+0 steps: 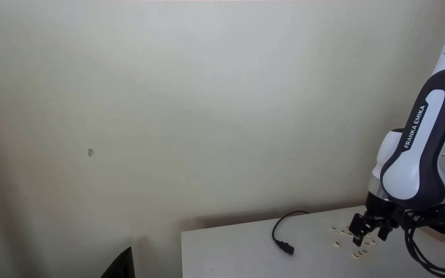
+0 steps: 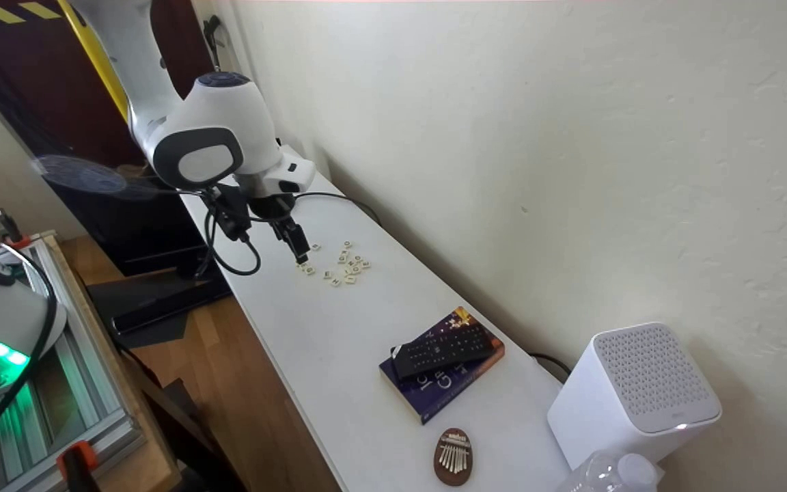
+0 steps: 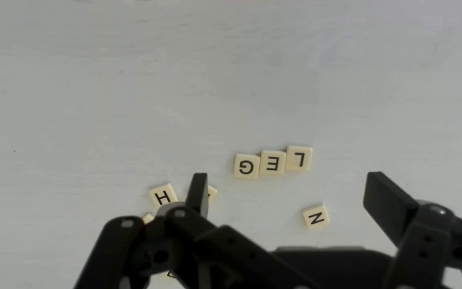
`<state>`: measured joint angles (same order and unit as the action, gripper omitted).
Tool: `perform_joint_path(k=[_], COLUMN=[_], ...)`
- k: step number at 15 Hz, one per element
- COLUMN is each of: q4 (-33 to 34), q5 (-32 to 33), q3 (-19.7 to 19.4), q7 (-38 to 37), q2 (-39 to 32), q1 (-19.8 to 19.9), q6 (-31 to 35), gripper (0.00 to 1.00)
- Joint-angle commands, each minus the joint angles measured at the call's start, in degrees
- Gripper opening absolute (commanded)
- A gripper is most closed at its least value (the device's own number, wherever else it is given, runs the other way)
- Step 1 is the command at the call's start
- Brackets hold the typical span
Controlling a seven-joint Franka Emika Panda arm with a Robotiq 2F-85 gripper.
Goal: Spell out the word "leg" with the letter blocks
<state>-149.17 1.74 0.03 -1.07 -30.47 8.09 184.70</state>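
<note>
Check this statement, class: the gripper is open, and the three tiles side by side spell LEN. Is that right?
Not quite: the wrist view shows that the three tiles spell LEG, not LEN. The last is a G, while the N lies apart. The gripper is indeed open.

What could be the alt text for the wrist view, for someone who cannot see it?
Three blocks spell LEG, upside down in this view, on a white table. The pincer stands open and empty at the bottom edge. Block N lies below the word and block H to its lower left; more blocks show partly behind the pincer.
</note>
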Motion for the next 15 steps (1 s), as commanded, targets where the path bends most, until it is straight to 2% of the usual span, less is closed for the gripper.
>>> perform_joint_path(k=[1,7,8,15], q4=[-2.8,-4.7,-2.5,-3.5], q5=[-1.1,-1.4,-0.7,-0.7], q3=[-0.4,-1.6,-0.5,-0.9], q7=[0.0,-0.3,0.5,0.4], q2=[3.7,6.3,3.4,4.5], q1=[-0.9,-2.3,-0.6,-1.3], q6=[-1.1,-0.9,-0.1,-0.1], gripper=[1.00,1.00,1.00,1.00])
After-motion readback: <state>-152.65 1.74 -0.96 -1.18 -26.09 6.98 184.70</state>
